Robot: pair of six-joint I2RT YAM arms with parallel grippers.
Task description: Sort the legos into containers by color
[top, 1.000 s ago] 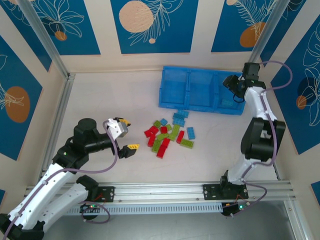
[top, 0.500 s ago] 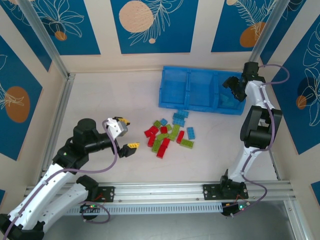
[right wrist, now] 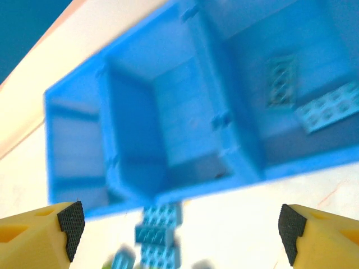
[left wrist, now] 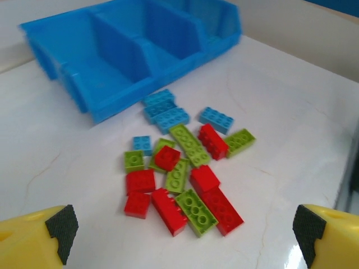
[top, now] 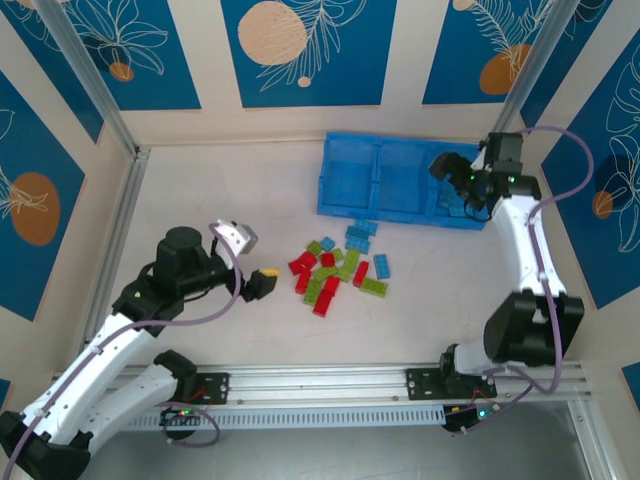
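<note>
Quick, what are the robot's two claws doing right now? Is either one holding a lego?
Left gripper: open, holding nothing.
Right gripper: open, holding nothing.

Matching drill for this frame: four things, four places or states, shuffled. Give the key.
1 left gripper
2 right gripper
3 right compartment
4 red bricks

a holds two light blue bricks
b in the loose pile on the table
c above the right end of the bin
d open, left of the pile

Pairs: 1-d, 2-c, 3-a, 4-b
</note>
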